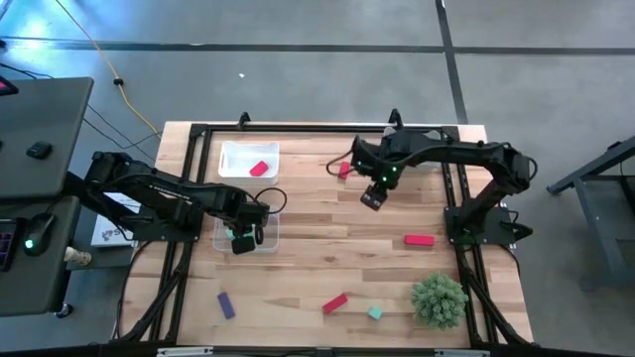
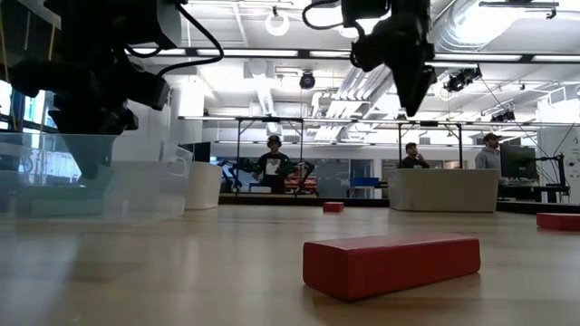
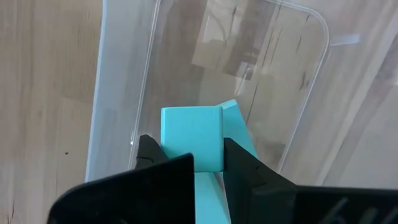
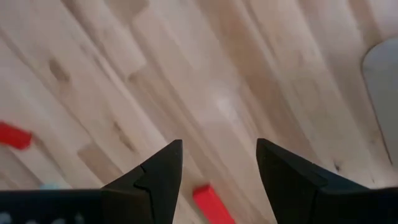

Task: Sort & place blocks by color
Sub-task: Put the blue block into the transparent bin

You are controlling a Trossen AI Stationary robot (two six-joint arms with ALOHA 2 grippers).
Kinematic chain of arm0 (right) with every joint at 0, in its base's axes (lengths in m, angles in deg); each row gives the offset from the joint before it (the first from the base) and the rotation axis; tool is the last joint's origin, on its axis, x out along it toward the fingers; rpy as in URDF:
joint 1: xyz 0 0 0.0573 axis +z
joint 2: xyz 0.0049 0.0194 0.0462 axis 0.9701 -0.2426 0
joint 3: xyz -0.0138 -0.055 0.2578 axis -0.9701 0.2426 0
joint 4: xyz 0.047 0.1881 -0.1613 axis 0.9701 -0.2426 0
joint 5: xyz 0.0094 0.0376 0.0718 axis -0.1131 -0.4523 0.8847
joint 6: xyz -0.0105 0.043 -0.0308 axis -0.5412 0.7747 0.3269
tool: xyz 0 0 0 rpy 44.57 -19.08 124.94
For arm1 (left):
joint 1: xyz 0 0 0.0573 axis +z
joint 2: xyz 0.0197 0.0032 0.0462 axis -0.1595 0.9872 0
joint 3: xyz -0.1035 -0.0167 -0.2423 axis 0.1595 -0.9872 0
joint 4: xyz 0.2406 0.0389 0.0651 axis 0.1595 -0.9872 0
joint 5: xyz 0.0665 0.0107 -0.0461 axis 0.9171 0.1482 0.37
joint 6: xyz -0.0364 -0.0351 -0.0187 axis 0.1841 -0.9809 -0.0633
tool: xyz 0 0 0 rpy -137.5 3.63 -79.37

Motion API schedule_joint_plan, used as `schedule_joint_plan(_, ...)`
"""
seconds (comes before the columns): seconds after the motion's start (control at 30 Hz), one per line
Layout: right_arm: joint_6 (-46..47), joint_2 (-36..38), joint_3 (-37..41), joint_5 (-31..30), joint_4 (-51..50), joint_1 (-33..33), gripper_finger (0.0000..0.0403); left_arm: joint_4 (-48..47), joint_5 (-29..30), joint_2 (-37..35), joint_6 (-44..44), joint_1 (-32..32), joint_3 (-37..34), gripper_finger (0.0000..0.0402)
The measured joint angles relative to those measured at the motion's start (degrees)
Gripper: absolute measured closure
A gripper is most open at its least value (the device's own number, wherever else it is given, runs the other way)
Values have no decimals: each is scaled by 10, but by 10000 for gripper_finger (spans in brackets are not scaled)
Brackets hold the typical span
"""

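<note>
Left gripper clamped on teal block, poised over nearer clear bin at desk centre-left; second teal piece visible beneath, so bin judged teal destination. Farther bin at 11 o'clock holds red block: red destination. Right gripper raised, fingers apart, empty, above desk at 1 o'clock. Unsorted: red block at 3 o'clock, red bar, teal cube and purple block along 6 o'clock edge.

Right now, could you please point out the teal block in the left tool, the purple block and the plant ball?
teal block (image 3: 191,138): left wrist view, its facing side.
purple block (image 1: 226,304): high view, its top.
plant ball (image 1: 439,299): high view, its middle.
</note>
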Motion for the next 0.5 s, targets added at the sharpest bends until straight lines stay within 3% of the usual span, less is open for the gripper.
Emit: schedule_joint_plan(0.5,0,0,0,-27,-72,140,208,-1,-2,0,-1,0,0,313)
